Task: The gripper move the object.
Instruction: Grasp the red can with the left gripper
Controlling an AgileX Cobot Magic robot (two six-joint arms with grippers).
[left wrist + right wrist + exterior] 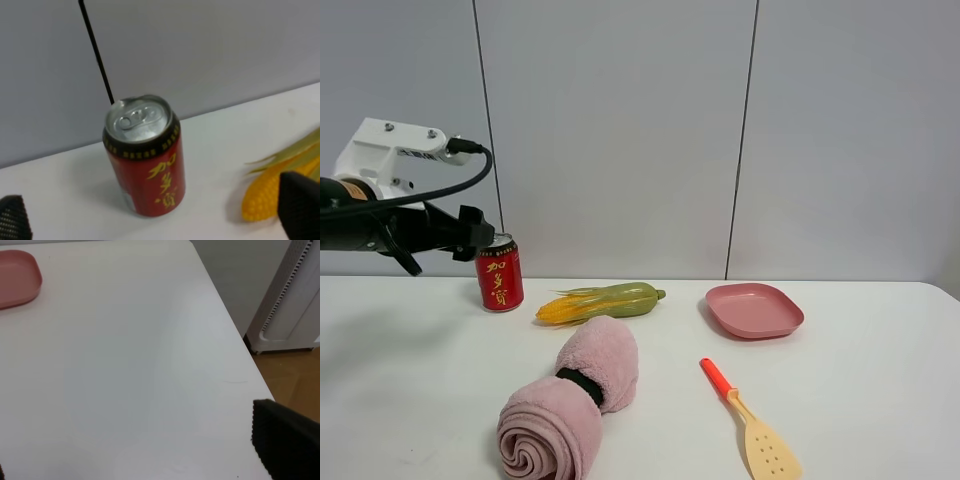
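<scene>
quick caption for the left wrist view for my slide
Left gripper open toward an upright red can, corn beside it.

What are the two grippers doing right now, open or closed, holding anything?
Left gripper: open, holding nothing; the can stands ahead of it, not gripped.
Right gripper: open, empty.

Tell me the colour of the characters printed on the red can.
Gold, on the can; clearest in the left wrist view.
</scene>
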